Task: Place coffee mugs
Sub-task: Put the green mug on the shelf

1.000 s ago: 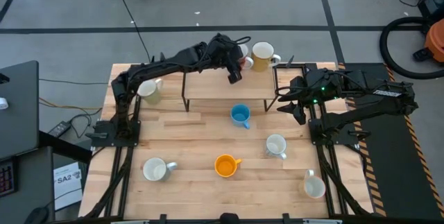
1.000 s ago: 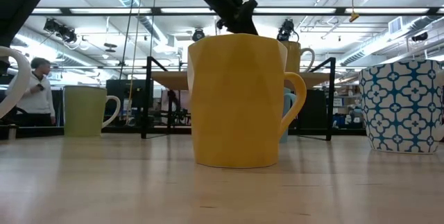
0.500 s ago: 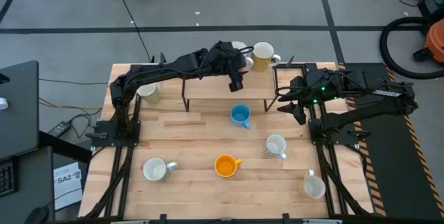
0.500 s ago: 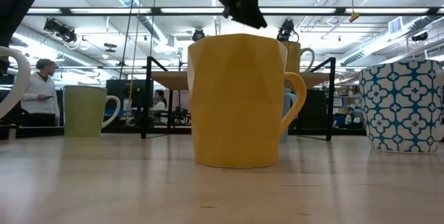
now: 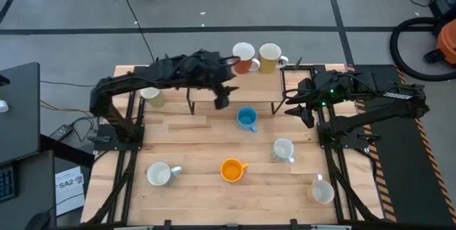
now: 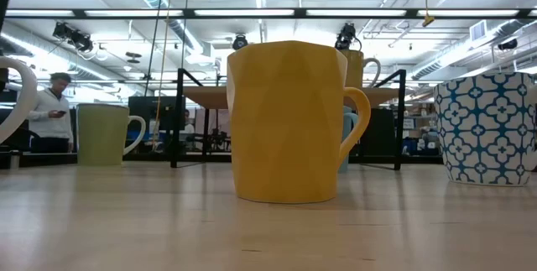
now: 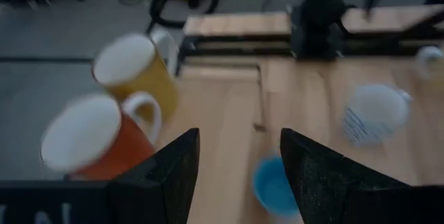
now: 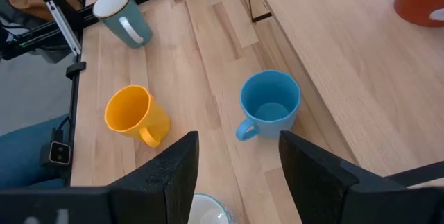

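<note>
Item: red-orange mug point(image 5: 244, 58), shelved far side. Left gripper point(image 5: 221, 99), jaws part open, empty; right gripper point(image 5: 305, 113) part open, idle. Next, likely: moving away left.

Blurred throughout in the left wrist view: red-orange mug point(image 7: 90, 144), yellow mug point(image 7: 135, 71). Cut by the low view's edges: patterned mug point(image 6: 491, 128) on the right, white handle point(image 6: 15, 95) on the left. Half hidden behind the bright orange mug point(image 6: 289, 120): a blue mug point(image 6: 347, 141). Clipped at the right wrist view's bottom: a white rim point(image 8: 208, 210).
</note>
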`<state>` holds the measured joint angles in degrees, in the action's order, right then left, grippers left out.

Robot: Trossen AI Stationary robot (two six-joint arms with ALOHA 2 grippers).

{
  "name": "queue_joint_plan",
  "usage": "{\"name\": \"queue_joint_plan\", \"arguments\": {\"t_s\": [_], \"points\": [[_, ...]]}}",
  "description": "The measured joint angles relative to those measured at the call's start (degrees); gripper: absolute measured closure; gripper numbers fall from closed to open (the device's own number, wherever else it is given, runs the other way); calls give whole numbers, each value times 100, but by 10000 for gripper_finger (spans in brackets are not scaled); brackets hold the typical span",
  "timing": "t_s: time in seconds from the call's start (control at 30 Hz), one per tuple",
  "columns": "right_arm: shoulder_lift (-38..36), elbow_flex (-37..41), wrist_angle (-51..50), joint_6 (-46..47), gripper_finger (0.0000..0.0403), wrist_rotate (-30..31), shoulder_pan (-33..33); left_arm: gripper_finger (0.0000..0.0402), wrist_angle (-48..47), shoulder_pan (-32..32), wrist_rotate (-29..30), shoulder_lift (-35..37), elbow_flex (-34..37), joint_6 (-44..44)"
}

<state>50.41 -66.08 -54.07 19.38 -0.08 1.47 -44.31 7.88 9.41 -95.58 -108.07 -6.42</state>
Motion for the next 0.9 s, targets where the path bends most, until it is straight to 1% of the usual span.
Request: {"name": "queue_joint_plan", "arguments": {"t_s": [0.2, 0.33, 0.5, 0.6, 0.67, 0.8, 0.9], "points": [[0, 0, -1, 0, 197, 0, 1, 194, -1448, -350, -7, 603, 0, 512], [0, 0, 0, 0, 197, 0, 1, 194, -2440, -475, 91, 923, 2, 1076], [0, 0, -1, 0, 197, -1, -1, 194, -3814, -505, 455, 1170, 2, 1948], [-2, 0, -1, 0, 197, 0, 1, 194, -4613, -501, 965, 1184, 7, 2338], [0, 0, 1, 0, 197, -2, 1, 194, -4466, -450, 1252, 1234, 176, 2404], [0, 0, 1, 0, 197, -1, 0, 194, -4534, -133, 1268, 1425, 659, 2248], [-2, 0, 1, 0, 197, -2, 1, 194, -4491, 249, 1252, 1547, 1240, 2185]]}}
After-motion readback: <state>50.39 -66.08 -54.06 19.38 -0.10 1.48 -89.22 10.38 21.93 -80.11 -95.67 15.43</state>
